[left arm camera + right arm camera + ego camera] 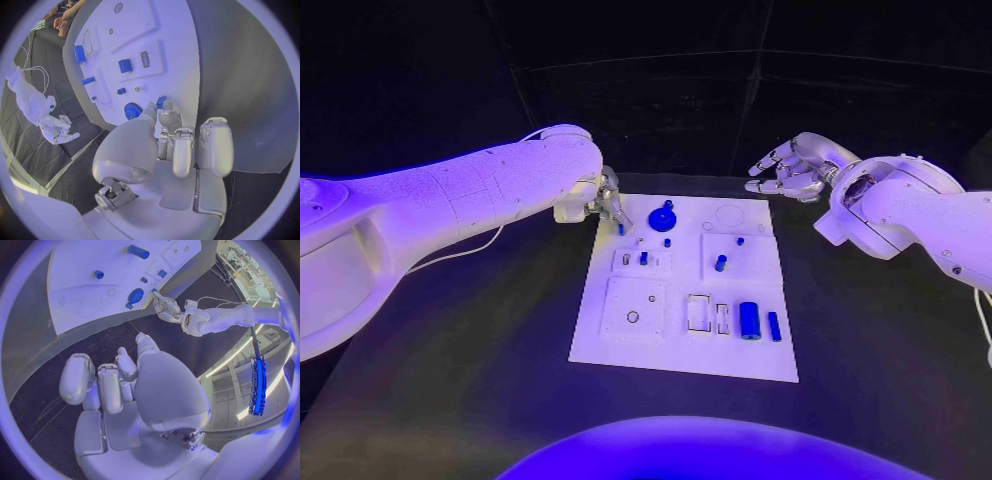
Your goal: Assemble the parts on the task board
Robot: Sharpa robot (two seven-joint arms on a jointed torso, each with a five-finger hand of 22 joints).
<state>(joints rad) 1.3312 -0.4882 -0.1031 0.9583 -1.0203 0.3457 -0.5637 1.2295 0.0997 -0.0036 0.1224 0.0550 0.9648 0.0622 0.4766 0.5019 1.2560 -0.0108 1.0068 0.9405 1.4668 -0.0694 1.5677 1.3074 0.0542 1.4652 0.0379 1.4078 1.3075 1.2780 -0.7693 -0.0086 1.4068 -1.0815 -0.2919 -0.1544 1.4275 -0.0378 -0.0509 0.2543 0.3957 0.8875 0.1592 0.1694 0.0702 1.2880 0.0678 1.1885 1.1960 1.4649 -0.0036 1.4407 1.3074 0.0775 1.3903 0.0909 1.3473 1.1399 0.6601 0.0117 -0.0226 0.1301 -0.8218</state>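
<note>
the left arm (430, 205) reaches in over the black table (473, 330) and ends at the far left corner of the white board (678, 350). the left hand (599, 200) sits at that corner. in the left wrist view the left hand (178, 145) has its fingers curled forward, with a fingertip (167, 117) touching a small blue piece (160, 102) at the board edge. whether the piece is pinched or only touched cannot be told.

just beside that hand, on the far part of the board, lies a round blue gear (662, 216); it also shows as gear (132, 110) in the left wrist view and gear (135, 295) in the right wrist view. nearer the middle of the board, a small blue peg stands in a raised block, and two more blue pegs stand in the block to its right. in the near right part of the board, a blue cylinder (750, 320) lies flat, with a thinner blue bar (775, 326) just beside it on the right. two pale empty frames (700, 313) lie to the left of the cylinder.

the right hand (792, 168) hangs off the far right corner of the board, apart from it and above the table. its fingers are loosely bent and spread, holding nothing. the right wrist view shows the same right hand (115, 385) with fingers apart and nothing between them. the right arm (913, 215) runs out to the right edge.
</note>
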